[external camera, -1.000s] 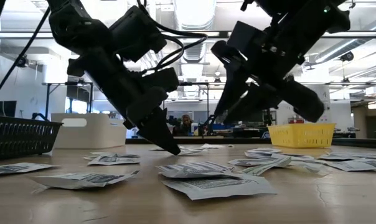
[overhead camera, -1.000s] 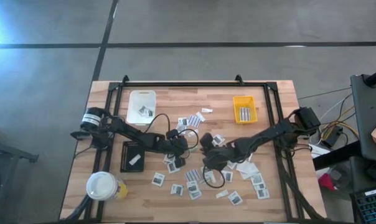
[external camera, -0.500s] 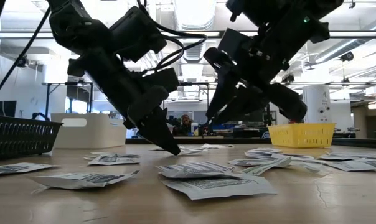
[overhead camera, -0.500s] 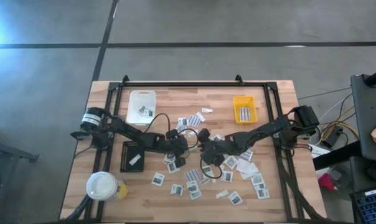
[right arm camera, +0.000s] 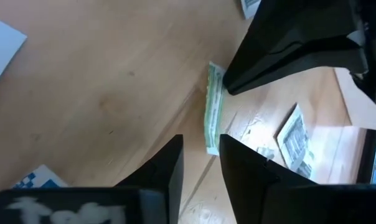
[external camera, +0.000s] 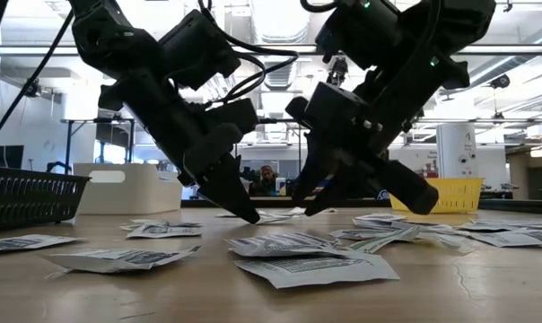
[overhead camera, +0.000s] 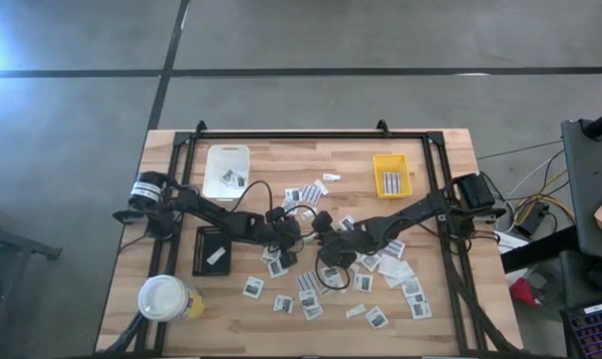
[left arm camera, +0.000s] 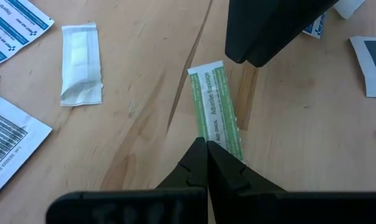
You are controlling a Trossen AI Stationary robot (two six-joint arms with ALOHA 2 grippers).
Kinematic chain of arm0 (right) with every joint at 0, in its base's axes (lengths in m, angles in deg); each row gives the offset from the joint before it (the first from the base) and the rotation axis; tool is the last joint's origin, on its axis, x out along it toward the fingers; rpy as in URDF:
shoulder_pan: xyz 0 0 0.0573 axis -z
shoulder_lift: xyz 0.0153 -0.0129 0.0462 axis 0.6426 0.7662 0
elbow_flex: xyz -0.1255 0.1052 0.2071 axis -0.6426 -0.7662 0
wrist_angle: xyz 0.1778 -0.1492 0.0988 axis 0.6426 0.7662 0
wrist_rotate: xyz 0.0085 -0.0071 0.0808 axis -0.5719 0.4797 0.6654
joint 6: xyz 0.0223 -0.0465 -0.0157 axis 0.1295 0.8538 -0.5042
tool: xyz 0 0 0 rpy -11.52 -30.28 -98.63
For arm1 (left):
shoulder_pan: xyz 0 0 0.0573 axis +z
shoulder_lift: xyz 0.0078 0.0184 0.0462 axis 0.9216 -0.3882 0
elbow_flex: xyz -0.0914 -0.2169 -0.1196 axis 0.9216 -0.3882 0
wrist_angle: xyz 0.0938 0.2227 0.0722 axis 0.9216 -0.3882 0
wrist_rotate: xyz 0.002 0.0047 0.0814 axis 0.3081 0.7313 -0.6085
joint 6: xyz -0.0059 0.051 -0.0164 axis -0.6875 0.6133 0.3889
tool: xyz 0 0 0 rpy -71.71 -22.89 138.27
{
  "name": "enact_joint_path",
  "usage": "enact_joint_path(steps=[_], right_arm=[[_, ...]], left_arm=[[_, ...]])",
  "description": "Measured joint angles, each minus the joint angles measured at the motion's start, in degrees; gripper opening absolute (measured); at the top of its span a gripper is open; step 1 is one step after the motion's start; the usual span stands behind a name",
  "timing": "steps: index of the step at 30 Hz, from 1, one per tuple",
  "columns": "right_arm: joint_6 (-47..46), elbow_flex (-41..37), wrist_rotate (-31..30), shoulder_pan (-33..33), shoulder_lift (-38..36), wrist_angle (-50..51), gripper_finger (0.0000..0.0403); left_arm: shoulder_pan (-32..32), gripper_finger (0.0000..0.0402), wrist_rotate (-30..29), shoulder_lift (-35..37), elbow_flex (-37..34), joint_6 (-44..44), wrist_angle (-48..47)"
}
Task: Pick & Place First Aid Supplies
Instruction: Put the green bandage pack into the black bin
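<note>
Bandage strip (left arm camera: 215, 104), green-striped and just above the wooden desk (overhead camera: 281, 170), is gripped at one end by the left gripper (left arm camera: 206, 144), whose jaws are fully closed on it. This hold is judged to be a way of steadying the thin strip so that it can be taken by the other arm. The right gripper (right arm camera: 199, 146) is brought in from the opposite side with its jaws parted narrowly, the free end of the strip lying just ahead of the gap; nothing is held in it yet. Many other packets (overhead camera: 307, 299) are scattered across the desk, apart from both grippers. A yellow tray (overhead camera: 391, 176) stands well away, likely a destination.
</note>
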Motion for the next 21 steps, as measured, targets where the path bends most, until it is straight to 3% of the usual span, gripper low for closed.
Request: enact_joint_path(steps=[13, 21], right_arm=[[5.3, 0.4, -0.3, 0.0, 5.2, -6.4, 0.0096], [3.5, 0.7, -4.8, 0.1, 5.8, -5.7, 0.0098]], left_arm=[[0.0, 0.0000, 0.7, 0.0, 0.0, -0.8, -0.1], [0.0, 0.0000, 1.1, 0.0, -0.1, -0.9, -0.1]])
